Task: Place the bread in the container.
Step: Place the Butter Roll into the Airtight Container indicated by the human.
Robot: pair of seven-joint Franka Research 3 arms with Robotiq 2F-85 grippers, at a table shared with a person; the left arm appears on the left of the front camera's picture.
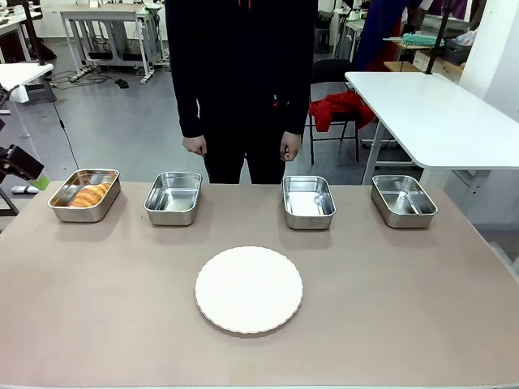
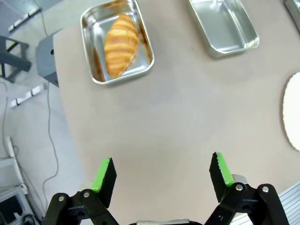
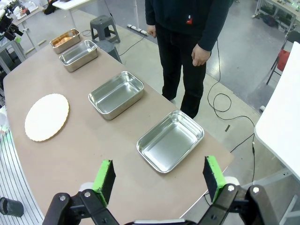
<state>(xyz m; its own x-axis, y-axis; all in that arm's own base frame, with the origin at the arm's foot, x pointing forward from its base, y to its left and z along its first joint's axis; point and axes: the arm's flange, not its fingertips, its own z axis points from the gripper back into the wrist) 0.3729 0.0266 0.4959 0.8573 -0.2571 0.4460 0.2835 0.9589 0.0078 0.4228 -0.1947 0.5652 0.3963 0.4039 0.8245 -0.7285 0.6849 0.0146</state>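
Your left gripper (image 2: 162, 171) has its green-padded fingers (image 2: 104, 174) spread wide with nothing between them, poised above bare bench near its left end; your right gripper (image 3: 159, 176) is just as wide and just as empty, above the bench's right end. Ahead of the left fingers lies the golden-brown ridged croissant (image 2: 121, 44), already resting inside the small shiny stainless-steel rectangular pan (image 2: 146, 65) at the far-left end of the row, its long axis running along the pan's length and a little askew. Judging by that, the placing looks done, and what the left arm needs now is only a clear way off; it is by far the nearer arm, the right gripper sitting well apart by the rightmost empty steel pan (image 3: 170, 140). Two more empty steel pans (image 1: 173, 197) (image 1: 308, 201) stand between along the far edge of the brown bench (image 1: 405, 308), and a flat round white scalloped plate (image 1: 249, 289) lies bare in the middle, nearer you. A person in dark clothing stands at the far side, hands (image 1: 194, 145) hanging loose and off the bench. Beyond are grey floor, cables and white work tables (image 1: 434, 113).
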